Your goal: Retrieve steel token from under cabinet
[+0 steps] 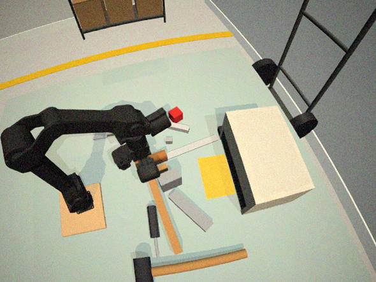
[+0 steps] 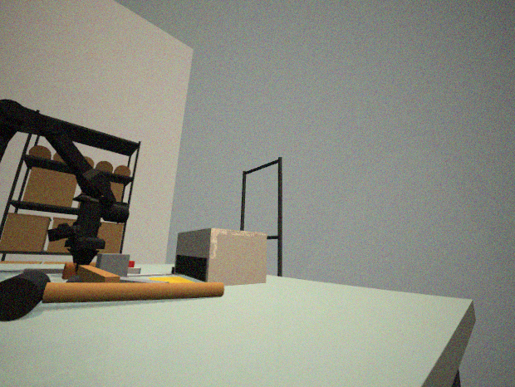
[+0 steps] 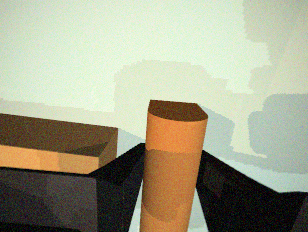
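My gripper is shut on the round orange handle of a tool with a long pale flat blade. The blade lies low over the table and its tip reaches the far corner of the cabinet's foot. The cream cabinet has a dark slotted front. The yellow marked area lies in front of it. I cannot see the steel token in any view.
A wooden plank, a grey block, a grey bar, a dark screwdriver and a mallet lie near the gripper. A red cube, a white bar and a small grey cube lie behind.
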